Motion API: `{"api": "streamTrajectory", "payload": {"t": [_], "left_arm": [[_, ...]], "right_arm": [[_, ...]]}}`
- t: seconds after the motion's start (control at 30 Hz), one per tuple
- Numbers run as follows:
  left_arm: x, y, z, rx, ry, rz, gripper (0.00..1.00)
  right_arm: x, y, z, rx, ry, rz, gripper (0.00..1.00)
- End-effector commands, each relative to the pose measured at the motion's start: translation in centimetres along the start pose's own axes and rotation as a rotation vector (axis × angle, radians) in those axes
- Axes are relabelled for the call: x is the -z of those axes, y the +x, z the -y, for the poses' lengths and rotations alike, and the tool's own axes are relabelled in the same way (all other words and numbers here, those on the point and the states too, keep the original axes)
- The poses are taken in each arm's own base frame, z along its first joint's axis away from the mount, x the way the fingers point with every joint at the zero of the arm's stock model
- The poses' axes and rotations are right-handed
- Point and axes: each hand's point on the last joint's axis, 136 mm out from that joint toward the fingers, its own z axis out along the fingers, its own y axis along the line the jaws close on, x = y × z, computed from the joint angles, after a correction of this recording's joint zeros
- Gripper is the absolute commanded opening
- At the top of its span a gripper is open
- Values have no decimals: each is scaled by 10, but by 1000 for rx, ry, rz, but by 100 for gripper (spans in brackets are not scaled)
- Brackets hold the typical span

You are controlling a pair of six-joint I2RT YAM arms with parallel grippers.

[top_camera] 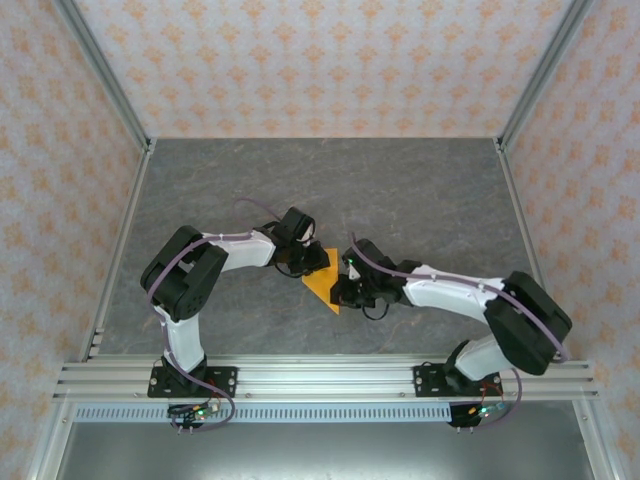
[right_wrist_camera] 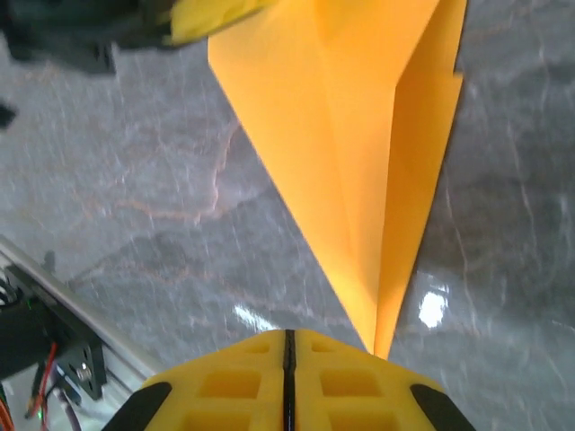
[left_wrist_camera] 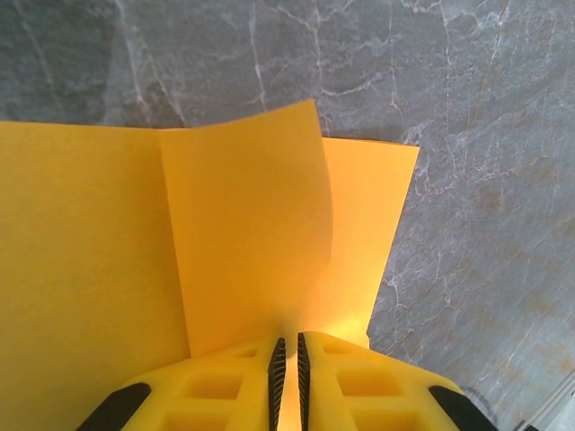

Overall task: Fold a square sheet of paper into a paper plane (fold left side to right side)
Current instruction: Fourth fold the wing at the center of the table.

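While the plane (top_camera: pixel 322 284) is laid mid-desk (top_camera: pixel 420 200) between the arms, its raised flap is beside the slightly open left end effector (left_wrist_camera: pixel 288 350), the right end effector (right_wrist_camera: pixel 288 339) is clenched on nothing, the plane's tip just beside it

Items counted: one pointed paper plane (top_camera: pixel 325 285) of thin bright-orange paper. Two white-and-black jointed robot arms: left arm (top_camera: pixel 235 250), right arm (top_camera: pixel 450 290). Two grippers with yellow latticed plastic fingers: left gripper (left_wrist_camera: pixel 288 346), right gripper (right_wrist_camera: pixel 288 339). One grey marble-patterned table top (top_camera: pixel 420 190).
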Motion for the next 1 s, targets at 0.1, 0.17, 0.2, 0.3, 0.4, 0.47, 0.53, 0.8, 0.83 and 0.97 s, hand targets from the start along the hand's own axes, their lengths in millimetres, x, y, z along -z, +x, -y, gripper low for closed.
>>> {"api": "streamTrajectory", "payload": {"t": [0.1, 0.17, 0.2, 0.3, 0.4, 0.47, 0.53, 0.8, 0.83, 0.97], "left_arm": [[-4, 4, -27, 36, -95, -1, 17], [-4, 5, -25, 34, -86, -3, 17], [-3, 5, -23, 33, -79, -2, 17], [2, 1, -12, 18, -47, 12, 18], [15, -5, 3, -15, -10, 38, 21], [27, -9, 15, -46, 10, 61, 23], [38, -11, 25, -74, 33, 83, 24], [54, 8, 34, -132, 113, 48, 11], [51, 13, 33, -130, 128, 28, 9], [41, 29, 31, -124, 184, -30, 4]], "right_arm": [[-20, -31, 4, -58, 12, 47, 9], [-27, -24, 16, -71, 56, 7, 8], [-30, -20, 23, -76, 77, -9, 8], [-33, -8, 44, -100, 145, -36, 8], [-31, 3, 64, -113, 220, -60, 8], [-30, 8, 73, -117, 259, -74, 7], [-28, 12, 82, -116, 301, -84, 6], [-30, 13, 88, -115, 331, -93, 0], [-30, 13, 88, -116, 333, -93, 0], [-31, 13, 89, -112, 336, -100, 0]]}}
